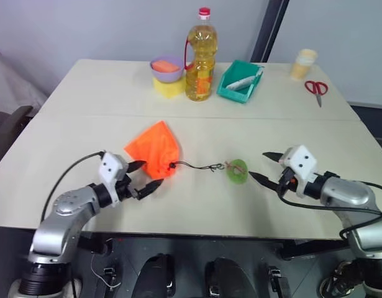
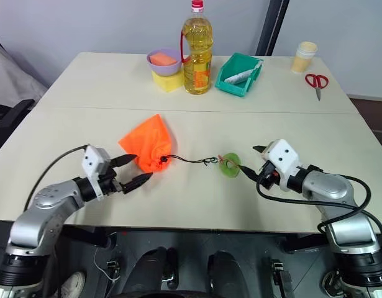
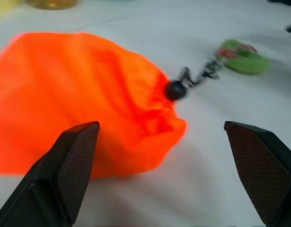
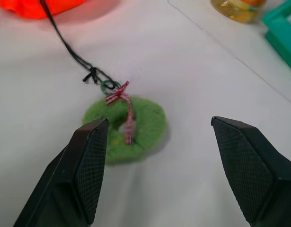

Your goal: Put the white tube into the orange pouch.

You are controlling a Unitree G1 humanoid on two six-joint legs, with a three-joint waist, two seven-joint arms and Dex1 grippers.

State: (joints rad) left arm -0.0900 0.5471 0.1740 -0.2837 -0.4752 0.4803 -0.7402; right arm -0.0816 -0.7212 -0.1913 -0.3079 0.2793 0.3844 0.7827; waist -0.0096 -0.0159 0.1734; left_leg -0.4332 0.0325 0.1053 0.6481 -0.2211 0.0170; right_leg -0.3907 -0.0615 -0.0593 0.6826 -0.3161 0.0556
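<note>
Left gripper (image 1: 144,176) jaws stood wide, empty, just beside orange pouch (image 1: 154,149), which lay cinched on tabletop (image 1: 197,192). Right gripper (image 1: 265,166) jaws spread, empty, near green disc (image 1: 237,171). Pouch looked limp, light: pinch fabric by mouth. White tube lay in teal tray.

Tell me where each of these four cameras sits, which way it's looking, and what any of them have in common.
Left eye and right eye: on the head, looking forward and down over the table; both arms show, with the left tool and right tool open.
Left wrist: looks along its black fingers at the orange pouch.
Right wrist: looks along its black fingers at the green disc.
Shared: every view shows the pouch, its black cord and the disc.
</note>
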